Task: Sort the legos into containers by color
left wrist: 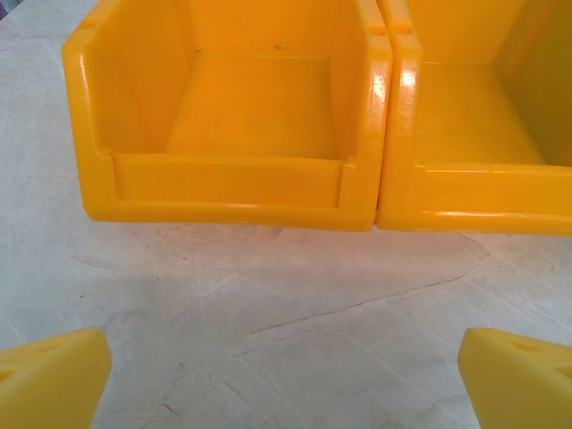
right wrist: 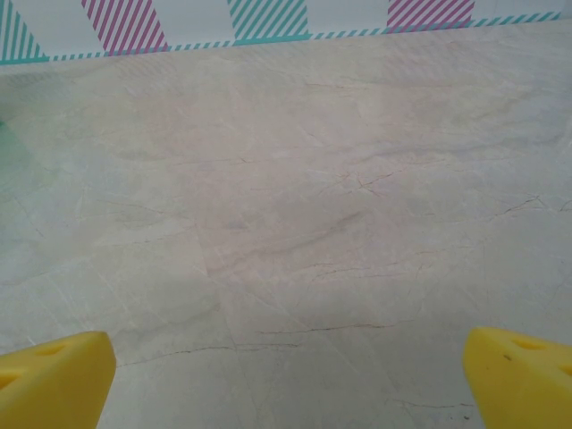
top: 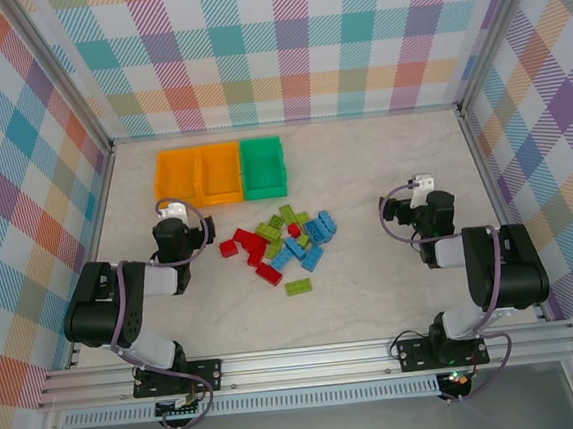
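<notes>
Several small red, lime green and light blue legos (top: 281,245) lie in a loose pile at the table's middle, with one green lego (top: 298,287) apart at the front. Behind them stand three containers in a row: an orange bin (top: 177,177), a second orange bin (top: 221,173) and a green bin (top: 262,166). My left gripper (top: 173,216) is open just in front of the left orange bin (left wrist: 232,125), with bare table between its yellow fingertips (left wrist: 54,375). The second orange bin (left wrist: 483,134) adjoins it. My right gripper (right wrist: 286,375) is open over bare table, right of the pile.
Plaid walls close in the table (top: 374,297) on three sides, with metal rails along the left, right and near edges. The back wall's striped base (right wrist: 268,22) shows far ahead of the right gripper. Both arm bases sit at the near rail.
</notes>
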